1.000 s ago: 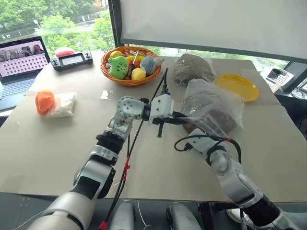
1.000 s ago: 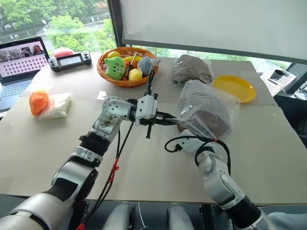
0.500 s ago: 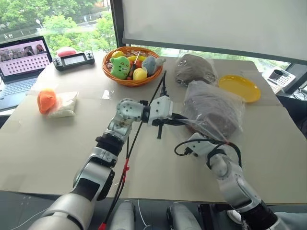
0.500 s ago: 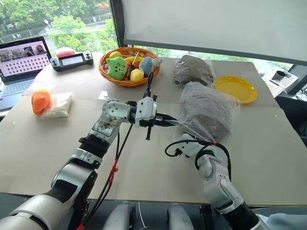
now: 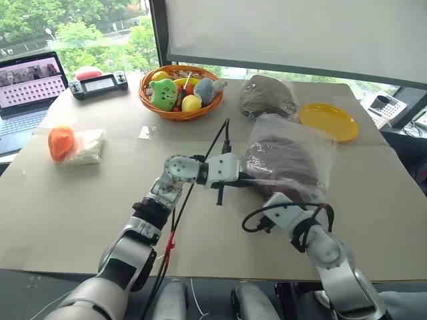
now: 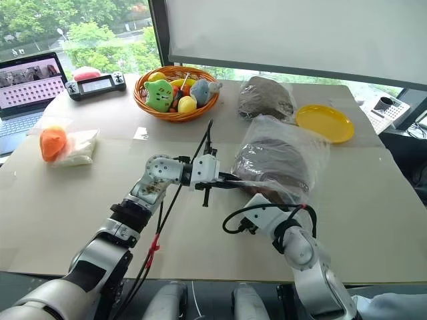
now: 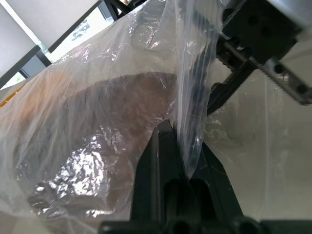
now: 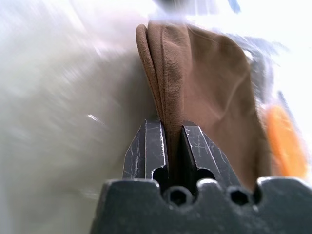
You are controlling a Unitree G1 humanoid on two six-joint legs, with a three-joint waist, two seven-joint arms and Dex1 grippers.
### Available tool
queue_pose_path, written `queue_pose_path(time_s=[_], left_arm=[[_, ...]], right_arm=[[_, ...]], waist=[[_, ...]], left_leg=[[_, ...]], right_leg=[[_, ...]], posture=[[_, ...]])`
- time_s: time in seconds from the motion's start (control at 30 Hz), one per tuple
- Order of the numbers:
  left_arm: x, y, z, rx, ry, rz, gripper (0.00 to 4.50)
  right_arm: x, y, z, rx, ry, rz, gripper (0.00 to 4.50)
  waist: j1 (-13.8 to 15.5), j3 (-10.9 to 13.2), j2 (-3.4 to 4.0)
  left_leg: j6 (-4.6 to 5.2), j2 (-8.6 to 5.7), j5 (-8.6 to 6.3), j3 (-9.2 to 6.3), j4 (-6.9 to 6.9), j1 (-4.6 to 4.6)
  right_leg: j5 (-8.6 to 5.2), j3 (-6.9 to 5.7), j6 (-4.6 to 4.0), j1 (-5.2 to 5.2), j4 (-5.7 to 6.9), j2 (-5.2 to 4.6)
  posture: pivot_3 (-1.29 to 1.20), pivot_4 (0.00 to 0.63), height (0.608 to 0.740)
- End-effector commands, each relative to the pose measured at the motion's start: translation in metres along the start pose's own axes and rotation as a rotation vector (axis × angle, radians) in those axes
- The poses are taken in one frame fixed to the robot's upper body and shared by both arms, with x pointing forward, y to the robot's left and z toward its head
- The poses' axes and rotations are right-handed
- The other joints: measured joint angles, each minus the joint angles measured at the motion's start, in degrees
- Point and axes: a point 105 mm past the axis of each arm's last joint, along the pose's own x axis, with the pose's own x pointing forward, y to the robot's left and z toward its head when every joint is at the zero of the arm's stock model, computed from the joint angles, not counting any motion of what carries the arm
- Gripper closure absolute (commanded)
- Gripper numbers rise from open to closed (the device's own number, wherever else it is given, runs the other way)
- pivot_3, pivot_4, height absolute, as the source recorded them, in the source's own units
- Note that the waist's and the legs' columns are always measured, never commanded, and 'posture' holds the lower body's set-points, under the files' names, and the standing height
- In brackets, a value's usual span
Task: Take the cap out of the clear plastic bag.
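My left pincer [image 7: 178, 163] pinches the clear plastic bag [image 5: 293, 143]; right pincer [image 8: 170, 146] grips the cap [image 8: 204, 92], not yet out.

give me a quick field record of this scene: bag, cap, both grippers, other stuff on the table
bag: clear plastic bag, loose and crinkled, on the table, cap inside
cap: reddish-brown cap, mostly in the bag; a fold of it is pinched in the right wrist view
left gripper: shut on the bag's film
right gripper: shut on the cap's edge
behind bag: wrapped dark bundle, yellow plate
far left side: toy basket, laptop, orange toy beside a white packet
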Motion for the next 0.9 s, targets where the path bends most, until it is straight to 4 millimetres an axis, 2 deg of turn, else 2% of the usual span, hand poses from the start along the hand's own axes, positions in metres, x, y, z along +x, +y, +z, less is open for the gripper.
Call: queue_pose_path(time_s=[0.03,0.2,0.33,0.47,0.57,0.7,0.8,0.9], left_arm=[[0.013,0.003,0.017,0.024,-0.057,0.018,4.50],[0.017,0.005,0.020,0.018,-0.059,0.028,4.50],[0.015,0.004,0.015,0.002,-0.046,0.024,4.50],[0.011,0.005,0.011,-0.002,-0.027,0.032,4.50],[0.009,0.008,0.011,-0.008,-0.024,0.043,4.50],[0.007,0.008,0.010,-0.008,-0.019,0.044,4.50],[0.007,0.009,0.010,-0.006,-0.017,0.049,4.50],[0.006,0.009,0.009,-0.006,-0.015,0.050,4.50]], right_arm=[[-0.009,0.020,0.016,0.098,-0.071,0.167,4.45],[-0.020,0.028,0.010,0.000,-0.051,0.276,4.45],[-0.038,0.027,0.016,-0.124,-0.082,0.321,4.45],[-0.053,0.026,0.033,-0.067,-0.121,0.352,4.45],[-0.059,0.017,0.044,-0.050,-0.157,0.359,4.45],[-0.057,-0.003,0.054,-0.006,-0.198,0.314,4.45],[-0.057,-0.019,0.072,0.110,-0.296,0.280,4.45],[-0.054,-0.045,0.059,0.093,-0.191,0.139,4.45]], waist=[[0.0,0.0,-0.02],[0.1,0.0,0.00],[0.4,0.0,0.00],[0.3,0.0,0.00],[0.2,0.0,0.00],[0.2,0.0,0.00],[0.3,0.0,0.00],[0.4,0.0,0.00]], left_leg=[[0.00,0.00,0.00,0.00,0.01,0.01],[0.00,0.00,0.00,0.00,0.01,0.06],[0.00,-0.01,0.00,0.00,-0.01,0.04],[0.00,-0.01,0.00,-0.01,-0.02,0.03],[0.00,-0.01,0.00,0.00,0.00,0.05],[0.00,-0.01,0.00,0.00,0.01,0.06],[0.00,0.00,0.00,0.00,-0.01,0.04],[0.00,-0.01,0.00,0.00,-0.01,0.02]], right_leg=[[0.00,0.00,0.01,0.01,0.00,0.00],[-0.05,0.00,0.09,0.04,0.02,0.00],[-0.07,-0.01,0.12,0.03,-0.01,0.00],[-0.09,-0.01,0.15,0.02,-0.01,0.00],[-0.09,0.00,0.16,0.03,0.01,0.00],[-0.09,0.00,0.16,0.05,0.00,0.00],[-0.05,-0.01,0.09,0.03,0.00,0.00],[0.01,0.00,-0.01,0.03,-0.01,-0.01]], posture=[[0.00,0.150,0.740],[0.00,0.150,0.740],[0.00,0.150,0.740],[0.00,0.150,0.740],[0.00,0.150,0.740],[0.00,0.150,0.740],[0.00,0.150,0.740],[0.00,0.150,0.740]])
